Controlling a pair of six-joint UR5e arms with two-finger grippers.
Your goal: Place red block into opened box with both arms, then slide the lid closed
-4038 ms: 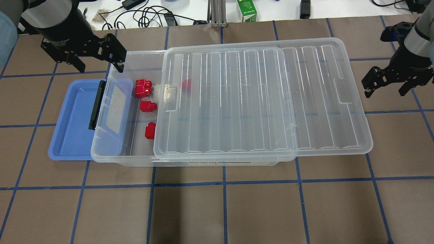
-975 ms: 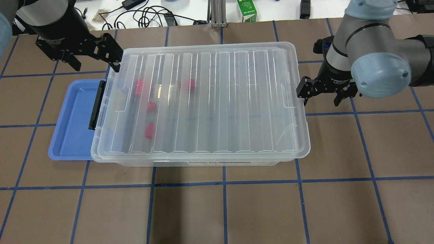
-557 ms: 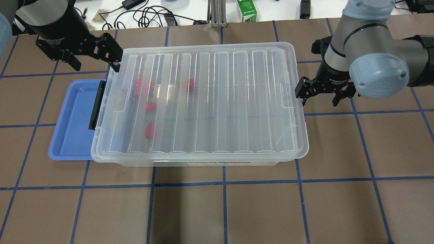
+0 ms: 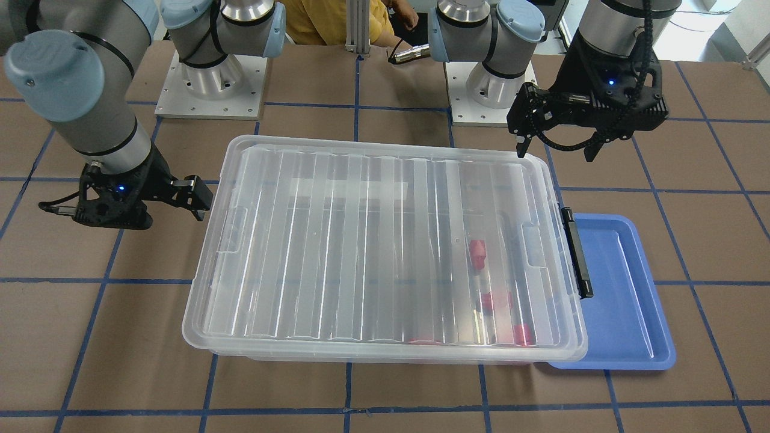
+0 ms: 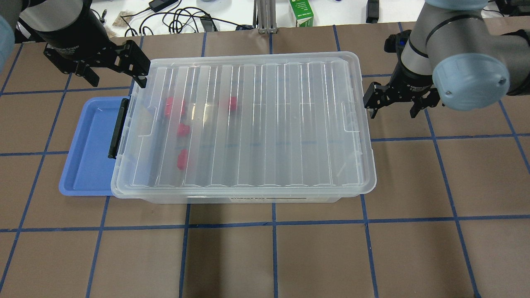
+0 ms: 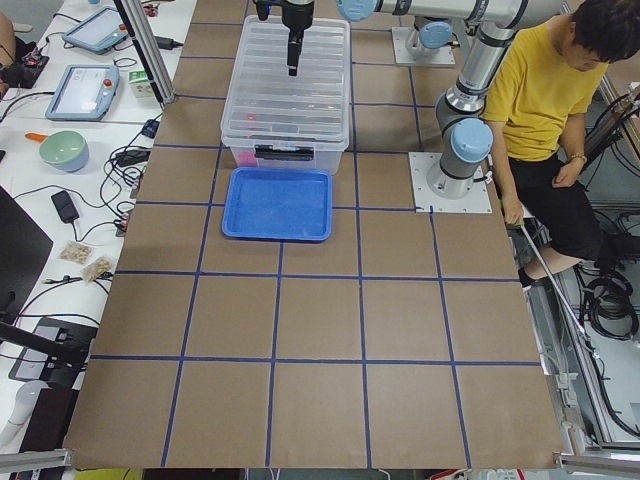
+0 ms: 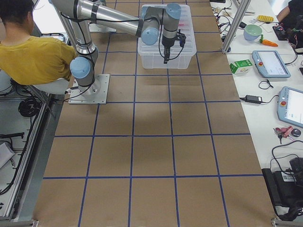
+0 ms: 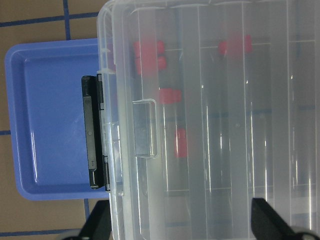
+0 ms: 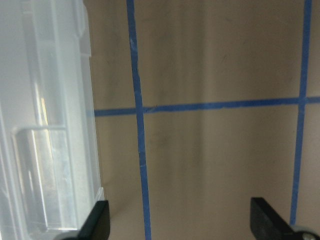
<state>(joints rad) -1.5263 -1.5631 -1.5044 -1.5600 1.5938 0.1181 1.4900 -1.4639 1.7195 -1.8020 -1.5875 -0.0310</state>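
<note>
The clear lid [image 5: 269, 124] lies over the whole box [image 5: 269, 199], reaching its black latch bar [image 5: 117, 128]. Several red blocks [image 5: 174, 106] show blurred through the lid near the latch end, and also in the left wrist view [image 8: 149, 57]. My left gripper [image 5: 112, 73] hangs open above the box's far left corner, with the lid below it [image 8: 210, 150]. My right gripper [image 5: 392, 108] is open and empty, low beside the lid's right short edge [image 9: 60, 125]. Its near fingertip is right by the rim; I cannot tell whether it touches.
A shallow blue tray [image 5: 89, 145] sticks out from under the box's latch end. Cables and a green carton [image 5: 301, 12] lie past the table's far edge. A person in a yellow shirt [image 6: 540, 110] sits by the robot bases [image 4: 210, 84].
The lid, hanging far off to the right 4 s ago, now covers the box. In the last second my right gripper has drawn back slightly to the right. The left arm is unchanged.
</note>
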